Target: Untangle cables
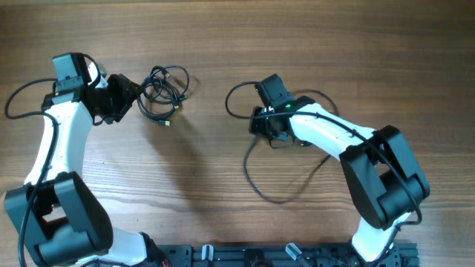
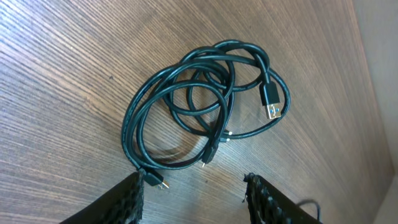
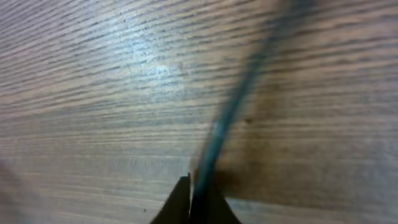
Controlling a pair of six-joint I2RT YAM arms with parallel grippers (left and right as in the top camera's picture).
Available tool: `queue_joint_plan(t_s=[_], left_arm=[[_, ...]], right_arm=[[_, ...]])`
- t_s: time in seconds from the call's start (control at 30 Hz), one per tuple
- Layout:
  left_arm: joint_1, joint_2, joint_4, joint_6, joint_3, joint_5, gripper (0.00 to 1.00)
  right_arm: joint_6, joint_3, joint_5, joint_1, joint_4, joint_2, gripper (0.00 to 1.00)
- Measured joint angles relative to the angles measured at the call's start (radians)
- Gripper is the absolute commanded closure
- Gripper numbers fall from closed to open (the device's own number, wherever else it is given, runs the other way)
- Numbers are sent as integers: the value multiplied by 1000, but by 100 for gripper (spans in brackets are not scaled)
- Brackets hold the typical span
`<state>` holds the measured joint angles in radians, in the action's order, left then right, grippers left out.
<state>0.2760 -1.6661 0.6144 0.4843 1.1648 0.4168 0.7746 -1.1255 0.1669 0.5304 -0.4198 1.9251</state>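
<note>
The left gripper (image 2: 194, 198) stands partly open and empty, just beside the knotted bundle (image 2: 205, 106). The right gripper (image 3: 196, 204) is closed (tightly, it seems) on one loose cable (image 3: 239, 99), well apart from the bundle.

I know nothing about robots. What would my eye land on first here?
Probably the knotted bundle of black cables on the wooden table, lying just ahead of the left claw, which is open. Next comes the right claw, pinched shut on a loose cable that sprawls in a wide loop across the table's middle.
</note>
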Motion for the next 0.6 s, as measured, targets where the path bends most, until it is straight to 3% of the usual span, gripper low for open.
queue_joint_plan(t_s=[0.1, 0.23, 0.37, 0.6], left_arm=[[0, 0, 0, 0, 0, 0, 44], [0, 0, 0, 0, 0, 0, 43], [0, 0, 0, 0, 0, 0, 43], [0, 0, 0, 0, 0, 0, 43]], right_arm=[[0, -5, 4, -18, -18, -2, 96], [-7, -34, 34, -146, -54, -114, 96], [-50, -74, 9, -376, -55, -368, 96], [-93, -77, -107, -702, 11, -391, 96]])
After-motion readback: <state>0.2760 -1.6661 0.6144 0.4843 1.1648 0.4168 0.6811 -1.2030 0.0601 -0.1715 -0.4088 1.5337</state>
